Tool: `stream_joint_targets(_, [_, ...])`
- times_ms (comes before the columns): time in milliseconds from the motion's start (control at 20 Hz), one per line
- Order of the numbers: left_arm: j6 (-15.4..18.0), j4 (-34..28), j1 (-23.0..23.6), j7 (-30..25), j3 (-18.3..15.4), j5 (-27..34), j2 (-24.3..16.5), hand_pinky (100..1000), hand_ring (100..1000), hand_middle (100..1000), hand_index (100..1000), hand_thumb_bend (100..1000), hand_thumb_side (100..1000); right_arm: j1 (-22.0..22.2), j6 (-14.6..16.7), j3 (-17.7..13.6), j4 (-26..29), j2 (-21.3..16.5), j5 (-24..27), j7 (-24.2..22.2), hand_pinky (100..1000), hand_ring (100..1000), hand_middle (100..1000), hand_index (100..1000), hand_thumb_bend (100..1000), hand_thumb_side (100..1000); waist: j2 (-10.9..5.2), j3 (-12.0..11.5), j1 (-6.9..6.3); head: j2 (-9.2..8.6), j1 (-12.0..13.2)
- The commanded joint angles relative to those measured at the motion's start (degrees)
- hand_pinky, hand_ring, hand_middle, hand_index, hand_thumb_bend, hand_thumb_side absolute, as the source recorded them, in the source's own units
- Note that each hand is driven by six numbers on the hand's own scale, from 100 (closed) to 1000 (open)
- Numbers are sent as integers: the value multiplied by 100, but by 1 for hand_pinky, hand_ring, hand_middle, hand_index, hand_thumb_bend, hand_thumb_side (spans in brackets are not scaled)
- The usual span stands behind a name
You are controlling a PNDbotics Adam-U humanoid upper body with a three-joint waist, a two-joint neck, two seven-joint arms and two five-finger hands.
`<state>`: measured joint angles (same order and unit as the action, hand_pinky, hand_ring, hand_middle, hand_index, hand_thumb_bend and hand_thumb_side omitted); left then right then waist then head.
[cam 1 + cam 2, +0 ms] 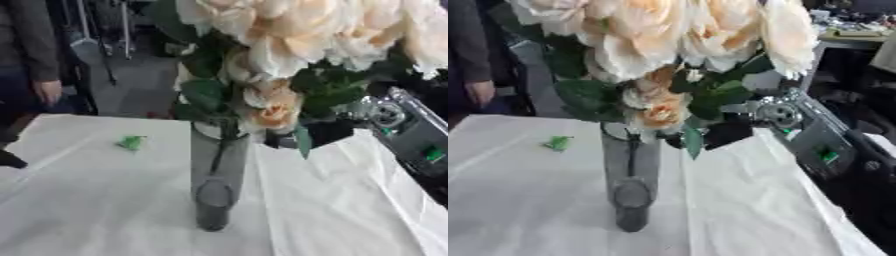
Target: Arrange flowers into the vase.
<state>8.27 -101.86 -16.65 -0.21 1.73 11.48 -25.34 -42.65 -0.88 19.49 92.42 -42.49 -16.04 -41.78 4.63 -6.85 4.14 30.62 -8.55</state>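
Observation:
A tall grey glass vase (219,175) stands upright on the white cloth, left of a fold in it. Peach and cream roses (297,30) with dark green leaves (203,95) fill its mouth and spread wide above it, close to the camera. Thin stems (633,155) show through the glass. My right arm (411,130), black with a silver joint, reaches in from the right toward the vase's rim. Its hand (325,134) is a dark shape behind the leaves, and its fingers are hidden. Only the tips of my left hand show.
A small green scrap (131,143) lies on the cloth (87,200) left of the vase. A dark pointed shape (10,160) pokes in at the left edge; it is the tips of my left hand. A person stands beyond the far left corner. Clutter lies beyond the right edge.

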Motion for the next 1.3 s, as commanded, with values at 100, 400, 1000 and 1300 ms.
stream_joint_targets(100, [19,-50,-31,57,-104,-19,-184,572,492,632,698,1000,847,129,-27,-250,72,-393,36,172,986,1000,1000,1000,352,868,-38,74,-41,-70,65])
stream_joint_targets(400, [25,-99,-9,114,-136,-40,-183,572,494,634,703,1000,848,558,-50,-541,363,-683,26,631,979,1000,1000,997,320,856,-31,131,-44,-90,88])
stream_joint_targets(1000, [17,-180,119,239,-190,-62,-161,571,492,632,711,1000,845,1584,-1140,-1083,596,-925,-287,3462,844,911,919,946,135,847,9,264,-89,-131,101])
stream_joint_targets(1300, [12,-209,173,279,-202,-100,-153,571,492,634,726,1000,844,1969,-1314,-1300,674,-956,24,3868,791,889,898,939,112,833,6,309,-114,-128,150])
